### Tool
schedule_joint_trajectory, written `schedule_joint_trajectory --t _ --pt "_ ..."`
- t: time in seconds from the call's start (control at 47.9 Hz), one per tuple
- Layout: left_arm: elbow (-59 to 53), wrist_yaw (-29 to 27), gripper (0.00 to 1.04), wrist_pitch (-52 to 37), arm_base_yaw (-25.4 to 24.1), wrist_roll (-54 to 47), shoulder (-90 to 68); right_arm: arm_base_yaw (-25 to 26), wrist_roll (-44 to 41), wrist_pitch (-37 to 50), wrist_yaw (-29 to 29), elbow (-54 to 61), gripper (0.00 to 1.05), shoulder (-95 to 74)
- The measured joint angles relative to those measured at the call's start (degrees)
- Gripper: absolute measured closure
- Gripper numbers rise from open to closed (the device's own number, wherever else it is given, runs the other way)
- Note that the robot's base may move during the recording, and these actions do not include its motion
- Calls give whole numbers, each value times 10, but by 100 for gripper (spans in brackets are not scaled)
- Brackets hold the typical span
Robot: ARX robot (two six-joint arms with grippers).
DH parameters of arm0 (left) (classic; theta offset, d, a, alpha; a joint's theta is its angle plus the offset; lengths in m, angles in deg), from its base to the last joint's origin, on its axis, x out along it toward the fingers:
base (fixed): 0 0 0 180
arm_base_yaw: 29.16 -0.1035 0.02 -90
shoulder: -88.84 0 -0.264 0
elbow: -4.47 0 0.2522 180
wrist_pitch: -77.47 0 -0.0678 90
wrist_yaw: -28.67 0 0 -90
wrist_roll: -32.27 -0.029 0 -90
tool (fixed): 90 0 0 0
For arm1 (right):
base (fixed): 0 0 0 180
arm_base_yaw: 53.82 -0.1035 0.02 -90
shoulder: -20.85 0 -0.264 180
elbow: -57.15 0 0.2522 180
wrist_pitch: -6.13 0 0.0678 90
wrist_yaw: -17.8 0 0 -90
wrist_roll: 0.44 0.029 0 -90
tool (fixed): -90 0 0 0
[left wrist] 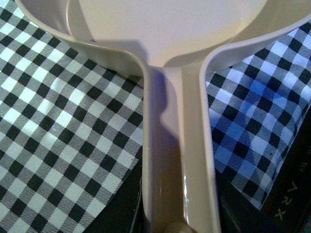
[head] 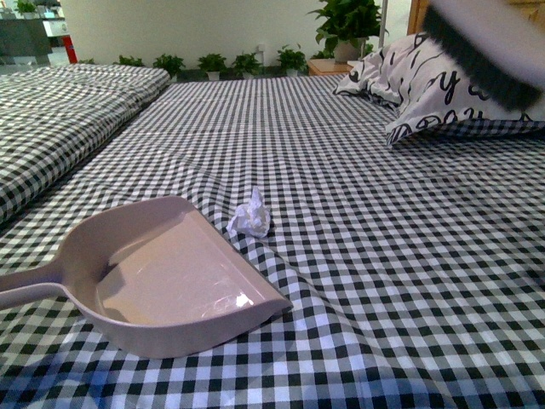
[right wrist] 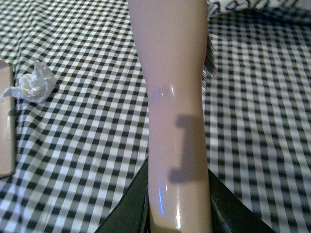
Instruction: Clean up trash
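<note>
In the front view, the trash (head: 249, 218), a small crumpled white paper ball, is seen on the black-and-white checked cloth (head: 383, 256), just beside the beige plastic dustpan (head: 162, 277), at its 1 o'clock. Potted plants (head: 247, 62) and a printed pillow (head: 443, 85) are seen at 12 and 2 o'clock; a dark-bristled brush (head: 481, 51) is seen blurred at 2 o'clock.

In the left wrist view, the smooth dustpan handle is clamped by the left gripper (left wrist: 180, 213).

In the right wrist view, the glossy brush handle is pinched by the right gripper (right wrist: 180, 208), the trash lying at 10 o'clock.
</note>
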Motion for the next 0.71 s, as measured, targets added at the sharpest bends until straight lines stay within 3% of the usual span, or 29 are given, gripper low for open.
schedule_joint_trajectory --t 0.271,0.71 --pt "0 0 78 0 0 -1 0 -84 -73 91 68 -156 85 -265" --pt "0 0 78 0 0 -1 0 -136 -110 160 108 -187 85 -406"
